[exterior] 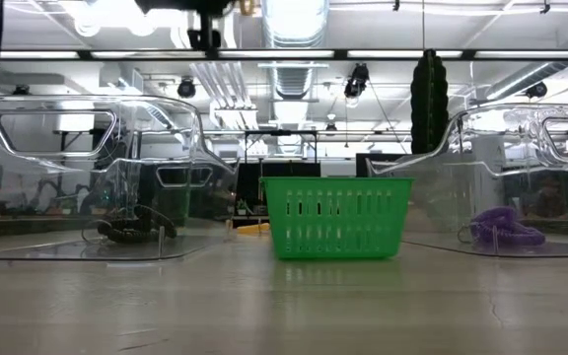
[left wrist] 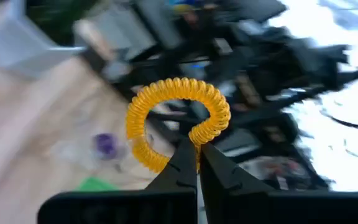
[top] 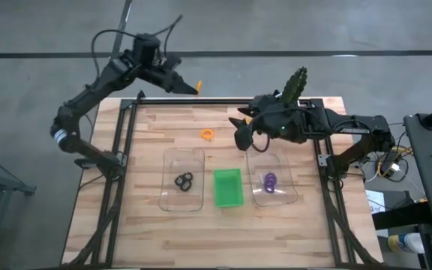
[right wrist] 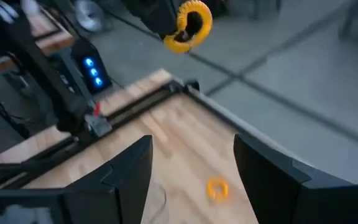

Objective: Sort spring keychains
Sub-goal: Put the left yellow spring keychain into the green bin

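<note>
The left gripper (top: 193, 88) was raised over the far edge of the tabletop (top: 148, 225), at the left end of the black rail. Its fingers (left wrist: 182, 165) were pinched together on an orange spring keychain (left wrist: 178, 121), whose coil curled out beyond the fingertips; the right wrist view showed the same ring (right wrist: 190, 25) hanging in the air above the tabletop's corner.

The right gripper (top: 240, 132) hovered above the far middle of the tabletop, beside the far end of the right clear tray (top: 291, 196). Its two fingers (right wrist: 126, 171) stood wide apart with nothing between them. A second orange keychain (top: 207, 134) lay loose on the wood, just left of this gripper and beyond the left clear tray (top: 166, 196); in the right wrist view it (right wrist: 217, 188) appeared between the spread fingers, down on the boards.

Black keychains (top: 184, 181) lay together in the left clear tray, well apart from both grippers. Purple keychains (top: 269, 181) lay in the right clear tray, nearer to the right gripper but not beneath it. The green tray (top: 228, 187) stood between the two clear trays.
</note>
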`<state>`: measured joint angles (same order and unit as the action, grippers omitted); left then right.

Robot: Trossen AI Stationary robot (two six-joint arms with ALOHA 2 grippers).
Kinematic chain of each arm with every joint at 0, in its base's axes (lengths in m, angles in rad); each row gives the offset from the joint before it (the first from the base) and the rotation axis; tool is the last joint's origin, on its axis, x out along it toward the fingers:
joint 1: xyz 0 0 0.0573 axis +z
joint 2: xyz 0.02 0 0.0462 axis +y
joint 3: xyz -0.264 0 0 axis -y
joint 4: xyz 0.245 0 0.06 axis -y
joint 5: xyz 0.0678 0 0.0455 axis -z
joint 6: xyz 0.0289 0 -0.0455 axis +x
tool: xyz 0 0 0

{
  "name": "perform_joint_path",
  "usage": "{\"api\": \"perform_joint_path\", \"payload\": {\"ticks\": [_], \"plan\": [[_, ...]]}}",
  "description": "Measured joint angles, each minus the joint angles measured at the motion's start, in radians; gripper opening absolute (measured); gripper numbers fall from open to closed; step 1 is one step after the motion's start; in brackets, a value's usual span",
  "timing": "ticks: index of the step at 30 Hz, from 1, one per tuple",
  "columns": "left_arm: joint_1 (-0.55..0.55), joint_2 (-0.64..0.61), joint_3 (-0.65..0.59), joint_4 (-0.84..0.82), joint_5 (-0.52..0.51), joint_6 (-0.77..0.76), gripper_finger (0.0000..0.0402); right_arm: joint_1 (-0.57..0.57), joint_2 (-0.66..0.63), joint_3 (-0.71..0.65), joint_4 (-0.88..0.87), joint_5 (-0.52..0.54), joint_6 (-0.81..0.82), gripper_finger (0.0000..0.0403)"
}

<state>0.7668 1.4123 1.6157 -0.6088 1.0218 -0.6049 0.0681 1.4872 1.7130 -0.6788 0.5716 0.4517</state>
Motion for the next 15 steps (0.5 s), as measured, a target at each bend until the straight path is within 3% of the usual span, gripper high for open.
{"api": "perform_joint_path", "payload": {"ticks": [5, 8, 15], "plan": [[-0.035, -0.052, 0.0, 0.157, 0.095, -0.135, 0.0, -0.006, 0.0, -0.001, 0.209, -0.011, -0.22, 0.0219], [-0.073, -0.064, 0.0, 0.234, 0.14, -0.19, 0.0, -0.012, -0.001, -0.001, 0.319, -0.073, -0.313, 0.0219], [-0.209, -0.068, -0.001, 0.337, 0.127, -0.296, 0.0, -0.037, 0.02, -0.002, 0.427, -0.127, -0.377, 0.0219]]}}
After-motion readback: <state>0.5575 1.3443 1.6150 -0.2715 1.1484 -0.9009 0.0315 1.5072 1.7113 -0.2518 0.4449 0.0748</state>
